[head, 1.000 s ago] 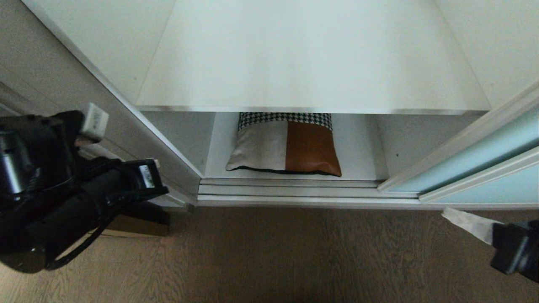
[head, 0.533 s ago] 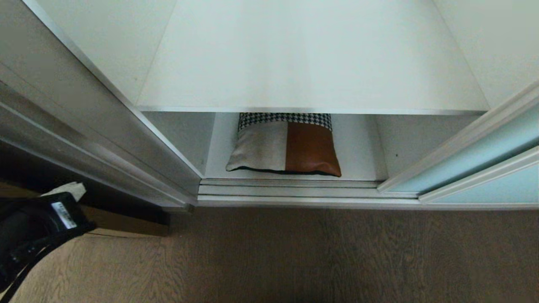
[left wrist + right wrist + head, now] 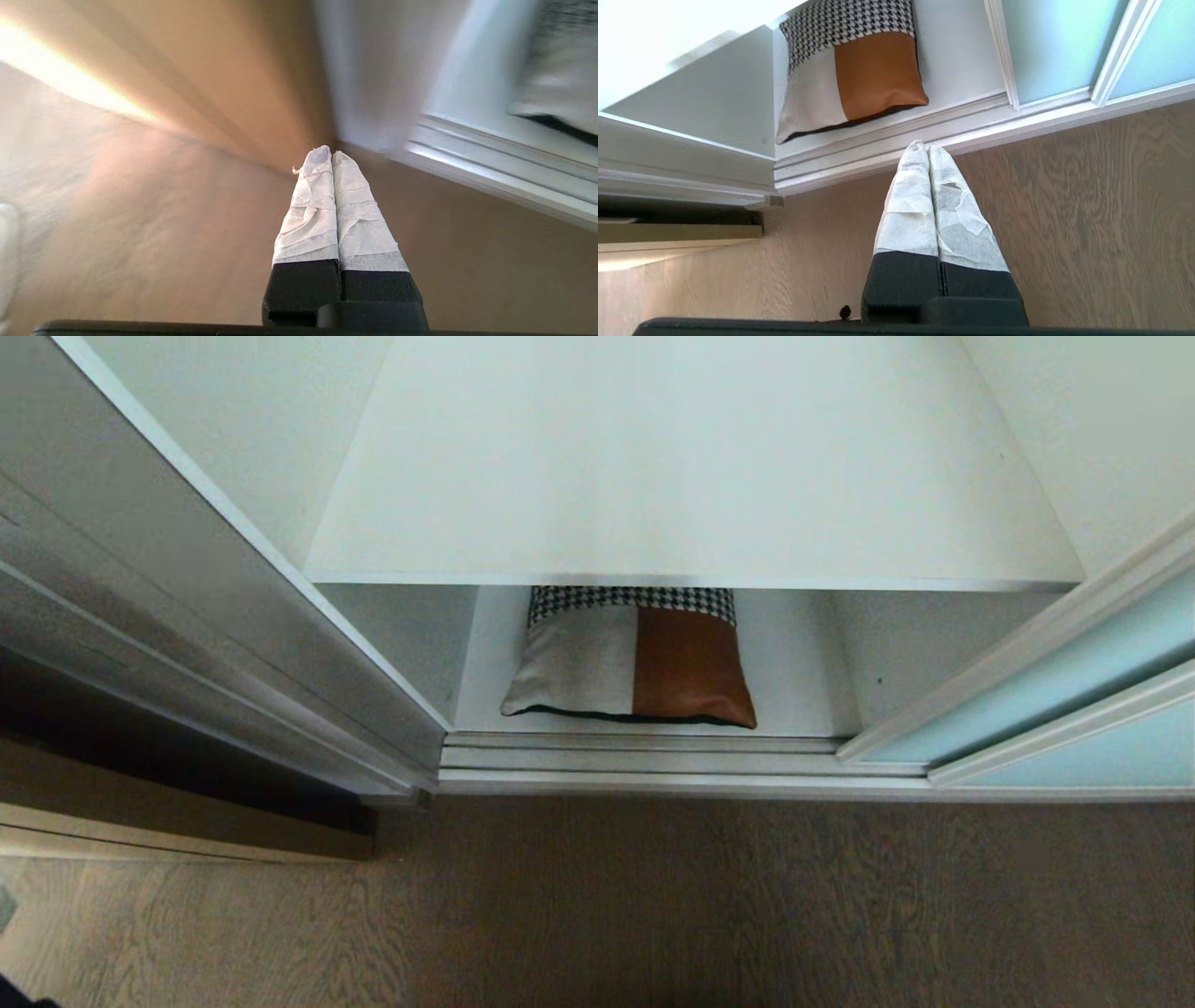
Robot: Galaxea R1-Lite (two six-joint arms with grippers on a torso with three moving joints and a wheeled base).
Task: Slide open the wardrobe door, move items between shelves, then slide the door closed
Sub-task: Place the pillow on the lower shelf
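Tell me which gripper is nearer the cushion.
Right, apparently. The right gripper hangs over the floor just outside the cushion; the left gripper is off toward the wardrobe's corner.

Patchwork cushion flat on bottom shelf

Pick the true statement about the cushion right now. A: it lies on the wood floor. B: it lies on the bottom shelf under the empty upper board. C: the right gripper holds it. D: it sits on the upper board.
B: the cushion lies on the bottom shelf, below the bare upper board; the right gripper is shut and holds nothing, out over the floor.
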